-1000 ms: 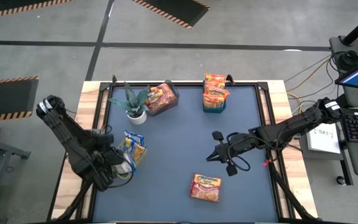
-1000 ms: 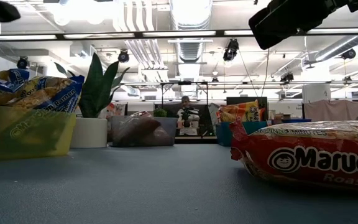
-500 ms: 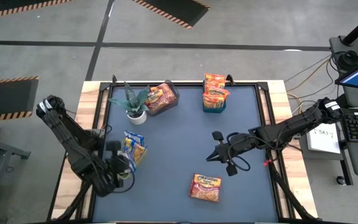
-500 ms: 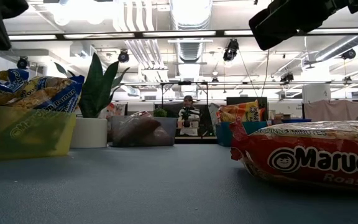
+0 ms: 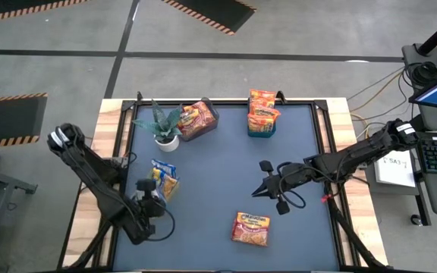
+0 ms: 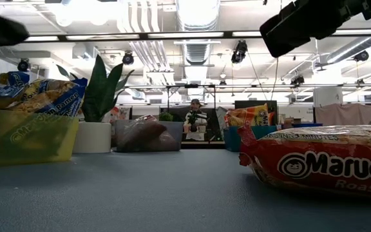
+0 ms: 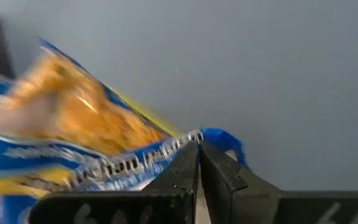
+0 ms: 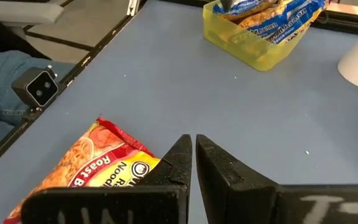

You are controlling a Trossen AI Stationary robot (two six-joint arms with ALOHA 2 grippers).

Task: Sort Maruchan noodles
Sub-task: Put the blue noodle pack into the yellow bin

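One orange-red Maruchan packet lies flat near the front edge of the tabletop, its long axis roughly along that edge. The right hand hovers just behind it, fingers together and empty, so this arm is nearer. The left hand, also closed and empty, is beside the yellow bin of yellow-and-blue packets at the left edge. Two more filled bins stand along the far edge.

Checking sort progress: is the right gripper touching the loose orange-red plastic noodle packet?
Apart. The high view shows bare blue mat between the right gripper and the orange-red noodle packet.
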